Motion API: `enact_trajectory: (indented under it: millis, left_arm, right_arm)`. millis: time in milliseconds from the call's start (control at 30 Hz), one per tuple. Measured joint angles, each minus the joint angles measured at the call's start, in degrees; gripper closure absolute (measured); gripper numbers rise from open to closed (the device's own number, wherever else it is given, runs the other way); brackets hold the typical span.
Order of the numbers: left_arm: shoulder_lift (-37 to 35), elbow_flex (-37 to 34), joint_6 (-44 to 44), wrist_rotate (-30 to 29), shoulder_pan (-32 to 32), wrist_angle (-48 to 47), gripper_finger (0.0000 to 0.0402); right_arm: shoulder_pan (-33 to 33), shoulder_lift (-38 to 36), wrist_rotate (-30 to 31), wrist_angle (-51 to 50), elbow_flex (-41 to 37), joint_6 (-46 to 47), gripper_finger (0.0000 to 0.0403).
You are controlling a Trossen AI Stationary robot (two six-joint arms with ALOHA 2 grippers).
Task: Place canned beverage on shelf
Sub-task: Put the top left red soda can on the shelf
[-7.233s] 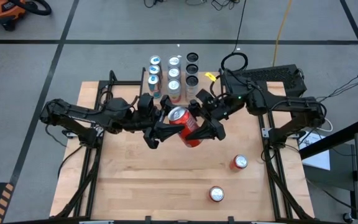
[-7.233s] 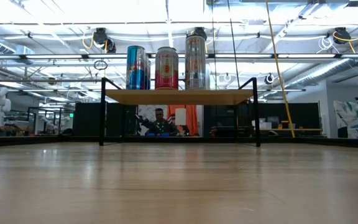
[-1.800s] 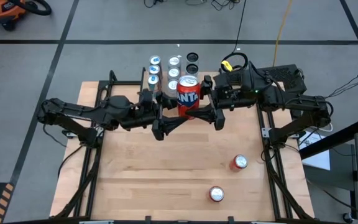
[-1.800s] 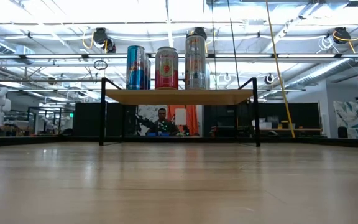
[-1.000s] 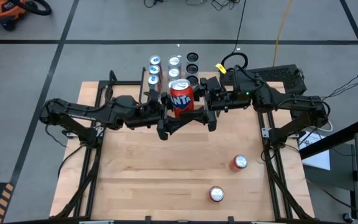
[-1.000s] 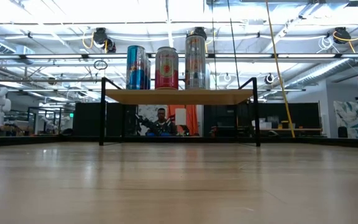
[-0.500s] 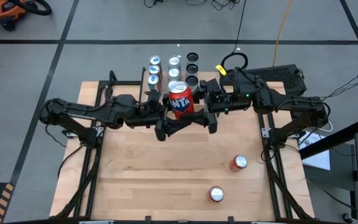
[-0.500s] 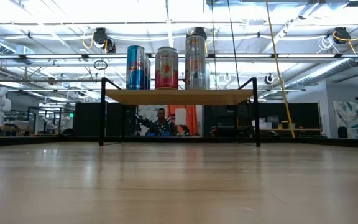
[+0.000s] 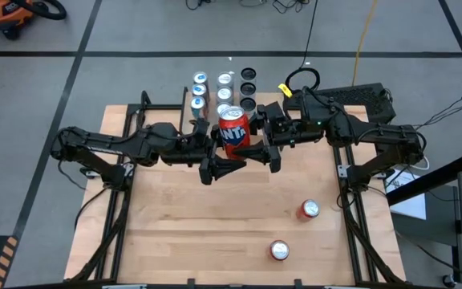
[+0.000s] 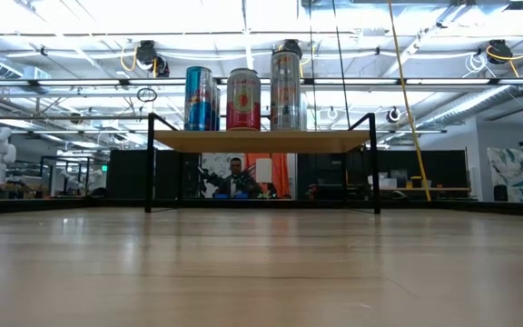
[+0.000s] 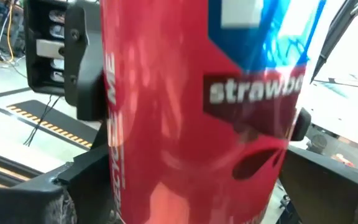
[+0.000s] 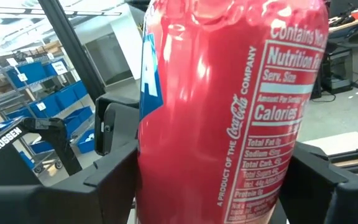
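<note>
Seen from above, the left claw (image 9: 215, 166) reaches in from the left side of the desk (image 9: 215, 233) and is open around a red strawberry Fanta can (image 9: 233, 129), which is held upright above the desk, just in front of the shelf (image 9: 186, 108). In the left wrist view the can (image 11: 197, 106) fills the frame, with dark fingers (image 11: 55, 186) open on either side of it. The shelf stands at the far edge of the desk, already carrying a cluster of cans (image 9: 212, 95); from desk height, a blue can (image 10: 199, 98), a red-and-white can (image 10: 243, 99) and a taller silver can (image 10: 286, 90) stand in a row on its wood top (image 10: 261, 141). The right claw (image 9: 267, 158) comes in from the right and grips the same Fanta can on the opposite side; its wrist view shows the can's nutrition label (image 12: 229, 106). Farther right, near the front of the desk, two more red cans stand apart (image 9: 309, 209) (image 9: 279, 250).
</note>
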Motion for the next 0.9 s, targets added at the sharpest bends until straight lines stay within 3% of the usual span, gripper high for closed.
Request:
enact_trajectory:
  millis: [900]
  left_arm:
    - [0.0,-0.01,0.03,-4.21,0.57,0.71,0.0036]
  right_arm:
    - [-0.07,-0.21,0.03,-0.22,0.0,-0.19,0.0112]
